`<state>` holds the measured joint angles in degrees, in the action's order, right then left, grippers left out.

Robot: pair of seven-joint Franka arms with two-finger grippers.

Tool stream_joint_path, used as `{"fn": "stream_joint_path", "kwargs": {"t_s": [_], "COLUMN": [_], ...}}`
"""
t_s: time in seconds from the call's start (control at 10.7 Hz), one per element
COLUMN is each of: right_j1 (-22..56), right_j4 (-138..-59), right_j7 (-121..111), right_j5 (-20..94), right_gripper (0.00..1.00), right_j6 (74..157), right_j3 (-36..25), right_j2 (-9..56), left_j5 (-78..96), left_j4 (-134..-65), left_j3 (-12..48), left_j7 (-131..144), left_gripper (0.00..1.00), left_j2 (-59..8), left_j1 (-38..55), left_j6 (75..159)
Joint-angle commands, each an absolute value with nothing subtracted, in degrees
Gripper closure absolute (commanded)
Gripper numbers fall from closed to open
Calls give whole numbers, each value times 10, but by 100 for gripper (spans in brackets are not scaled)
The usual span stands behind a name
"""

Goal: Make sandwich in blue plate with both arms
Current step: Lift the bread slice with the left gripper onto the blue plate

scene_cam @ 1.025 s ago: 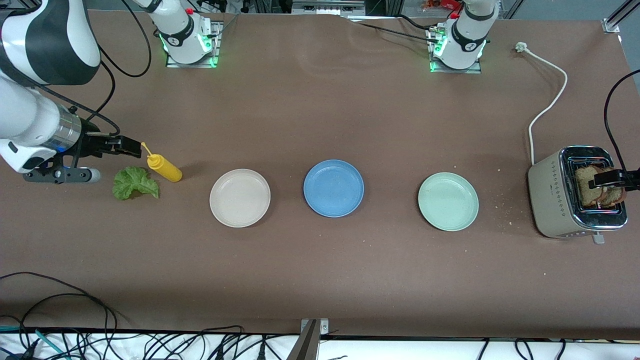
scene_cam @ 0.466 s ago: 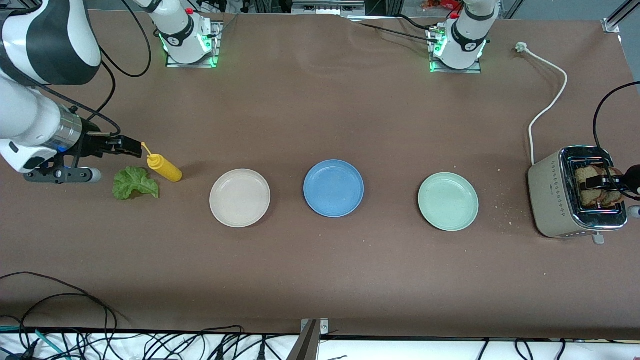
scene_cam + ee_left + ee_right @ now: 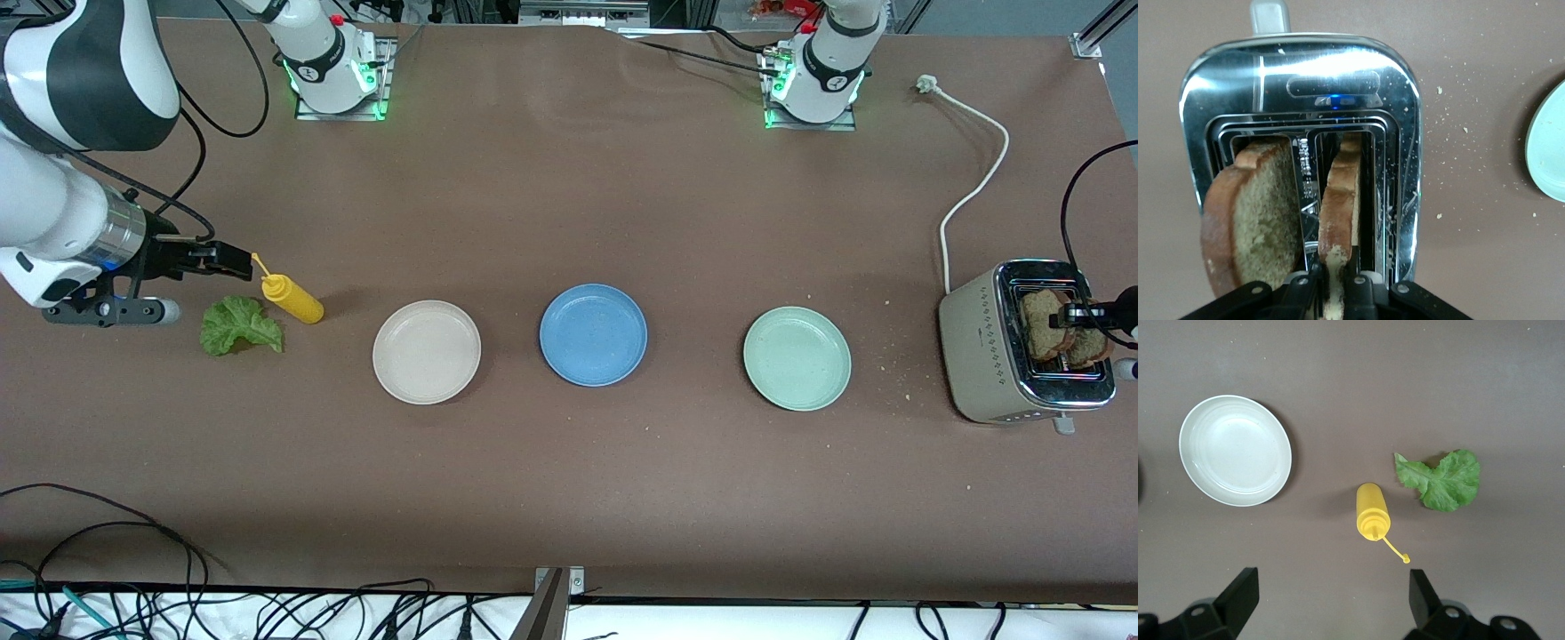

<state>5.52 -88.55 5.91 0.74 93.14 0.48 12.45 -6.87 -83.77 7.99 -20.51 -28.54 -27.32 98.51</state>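
Two brown bread slices stand in the toaster (image 3: 987, 356) at the left arm's end of the table. My left gripper (image 3: 1077, 313) is over the toaster, shut on the top edge of the slice (image 3: 1341, 193) in the slot on the green plate's side; its fingertips (image 3: 1313, 283) pinch the crust. The other slice (image 3: 1251, 213) leans free in its slot. The blue plate (image 3: 593, 334) sits bare at the table's middle. The lettuce leaf (image 3: 238, 325) lies at the right arm's end. My right gripper (image 3: 227, 258) hangs open and empty above the table beside the leaf (image 3: 1441, 479).
A yellow squeeze bottle (image 3: 293, 300) lies beside the lettuce. A beige plate (image 3: 427, 352) and a pale green plate (image 3: 797, 358) flank the blue one. The toaster's white cord (image 3: 973, 191) runs toward the left arm's base. Crumbs lie around the toaster.
My left gripper has come down over the toaster and shut on one of the slices. The right arm has not moved.
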Motion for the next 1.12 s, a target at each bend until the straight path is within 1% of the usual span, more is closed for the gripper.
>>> {"fn": "stream_joint_path", "kwargs": {"t_s": [0.0, 0.09, 0.37, 0.56, 0.65, 0.75, 1.03], "right_j1": [55, 55, 55, 54, 54, 53, 53], "right_j4": [-887, -887, -887, -887, -887, -887, -887], "right_j7": [52, 52, 51, 50, 50, 50, 50], "right_j5": [4, 5, 4, 4, 4, 5, 5], "right_gripper": [0, 0, 0, 0, 0, 0, 0], "right_j6": [927, 927, 927, 927, 927, 927, 927], "right_j3": [5, 5, 5, 5, 5, 5, 5], "right_j2": [120, 120, 120, 120, 120, 120, 120], "left_j5": [-88, -88, -86, -77, -63, -38, 105], "left_j4": [-832, -816, -776, -759, -758, -763, -765], "left_j3": [94, 98, 139, 185, 226, 255, 258], "left_j7": [-208, -207, -203, -202, -201, -185, -122], "left_gripper": [100, 100, 100, 100, 100, 100, 100], "left_j2": [-244, -233, -207, -203, -205, -216, -278], "left_j1": [-274, -268, -230, -207, -206, -199, -117], "left_j6": [944, 918, 848, 804, 800, 801, 804]}}
